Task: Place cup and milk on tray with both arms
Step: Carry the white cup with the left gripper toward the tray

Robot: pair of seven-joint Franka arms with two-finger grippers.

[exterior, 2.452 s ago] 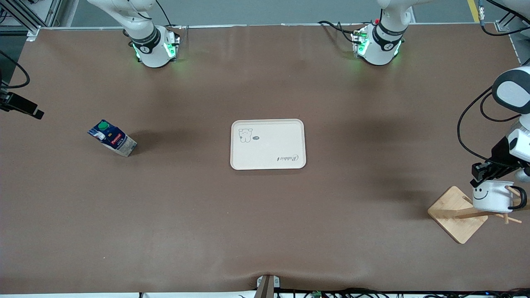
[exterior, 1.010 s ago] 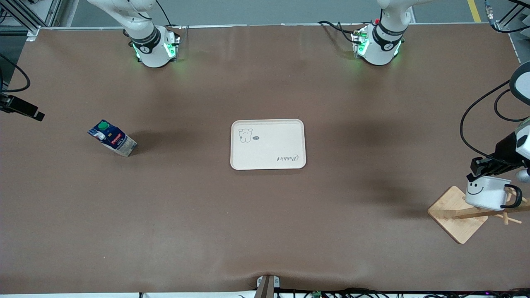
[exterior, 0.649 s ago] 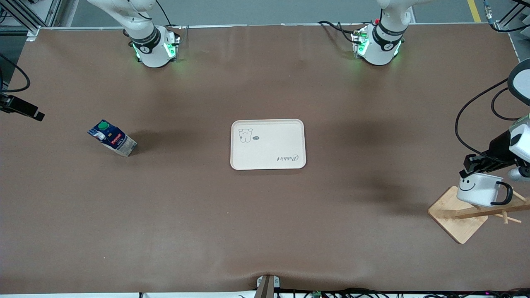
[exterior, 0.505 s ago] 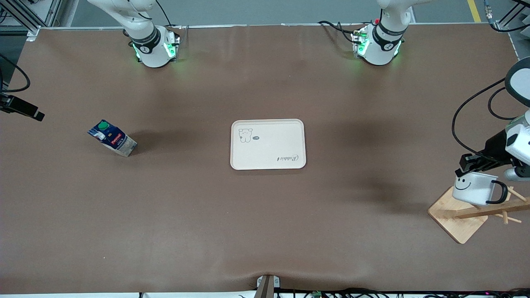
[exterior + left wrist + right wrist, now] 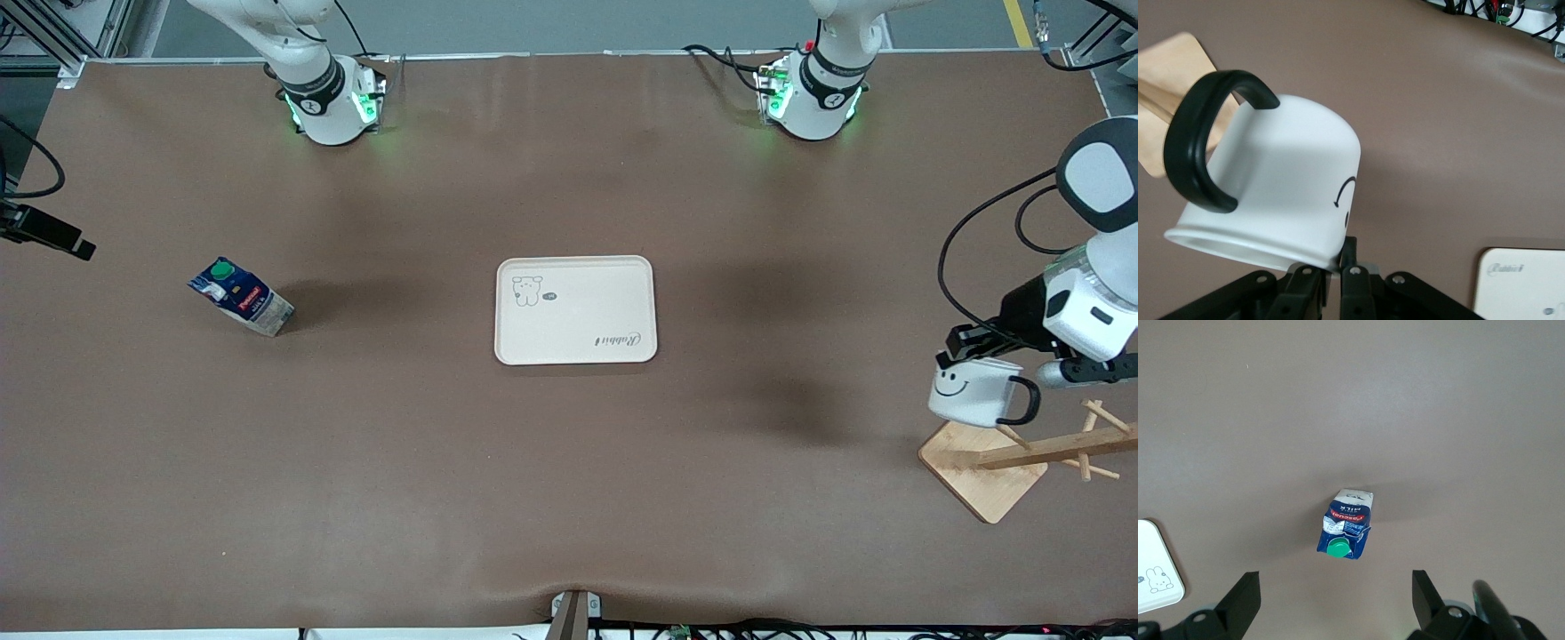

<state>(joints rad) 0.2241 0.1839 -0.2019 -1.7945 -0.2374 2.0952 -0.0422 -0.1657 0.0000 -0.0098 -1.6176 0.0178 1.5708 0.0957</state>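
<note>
I've lifted the cup (image 5: 973,397) off the wooden rack (image 5: 987,467), my left hand (image 5: 962,342) clenched on its rim. The tray (image 5: 575,310) lies mid-surface toward the right arm's end; my right hand (image 5: 1331,603) hangs wide open over the milk (image 5: 240,302)
</note>
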